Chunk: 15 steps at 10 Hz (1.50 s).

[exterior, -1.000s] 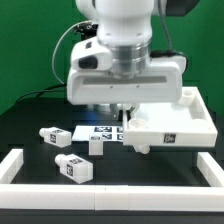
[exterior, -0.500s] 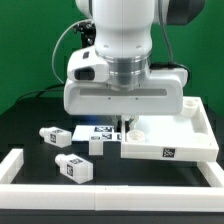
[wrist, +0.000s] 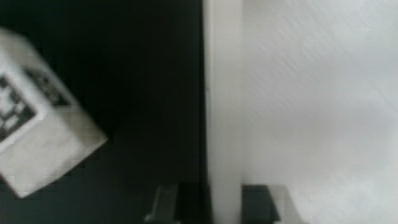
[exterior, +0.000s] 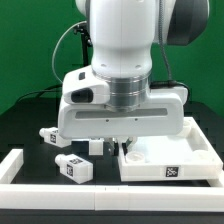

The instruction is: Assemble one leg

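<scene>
Three legs, small white posts with black-and-white tags, lie on the black table at the exterior view's left: one at the front [exterior: 72, 168], one further back [exterior: 48, 134] and one just beside the gripper [exterior: 97, 146]. One tagged leg shows in the wrist view [wrist: 36, 110]. My gripper [exterior: 125, 148] is down at the left rim of the big white panel [exterior: 170, 158]. In the wrist view the gripper [wrist: 217, 205] has one finger on each side of the panel's raised rim [wrist: 222, 90] and is shut on it.
A low white wall [exterior: 20, 165] borders the table at the exterior view's left and along the front [exterior: 110, 205]. The arm's large white body hides the table behind the gripper, and the marker board is hidden there.
The gripper and the white panel have moved together toward the front of the table, and the arm fills more of the view. The three legs have not moved.
</scene>
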Tool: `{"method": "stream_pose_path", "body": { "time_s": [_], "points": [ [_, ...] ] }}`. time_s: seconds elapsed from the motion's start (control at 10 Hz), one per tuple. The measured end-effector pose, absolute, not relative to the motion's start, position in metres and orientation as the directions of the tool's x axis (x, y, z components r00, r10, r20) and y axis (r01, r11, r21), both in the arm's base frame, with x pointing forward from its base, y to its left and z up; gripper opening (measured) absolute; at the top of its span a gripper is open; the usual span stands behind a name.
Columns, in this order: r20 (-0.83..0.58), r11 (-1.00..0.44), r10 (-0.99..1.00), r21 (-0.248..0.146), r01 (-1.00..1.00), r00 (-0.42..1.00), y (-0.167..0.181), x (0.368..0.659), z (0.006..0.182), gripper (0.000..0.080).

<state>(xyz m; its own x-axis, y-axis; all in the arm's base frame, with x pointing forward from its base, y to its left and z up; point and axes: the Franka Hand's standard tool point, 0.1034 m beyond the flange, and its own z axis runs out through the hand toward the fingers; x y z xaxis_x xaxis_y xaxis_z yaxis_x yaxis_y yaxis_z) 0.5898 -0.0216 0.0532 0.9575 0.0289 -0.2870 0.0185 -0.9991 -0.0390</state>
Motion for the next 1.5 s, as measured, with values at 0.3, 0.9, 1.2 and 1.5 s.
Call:
{"method": "stream_pose_path", "body": {
  "time_s": [0.3,0.9,1.2,1.5],
  "points": [
    [-0.288,-0.999,0.03,-0.039,0.02,0.957,-0.021,0.589,0.052,0.0054],
    [-0.291,-1.0,0.013,-0.02,0.007,0.957,-0.024,0.603,0.027,0.0054],
    [-0.299,-0.999,-0.035,0.003,-0.036,0.954,-0.021,0.601,0.017,0.0054],
    [-0.293,-0.999,-0.043,0.017,-0.039,0.955,-0.022,0.604,0.012,0.0055]
  ]
}}
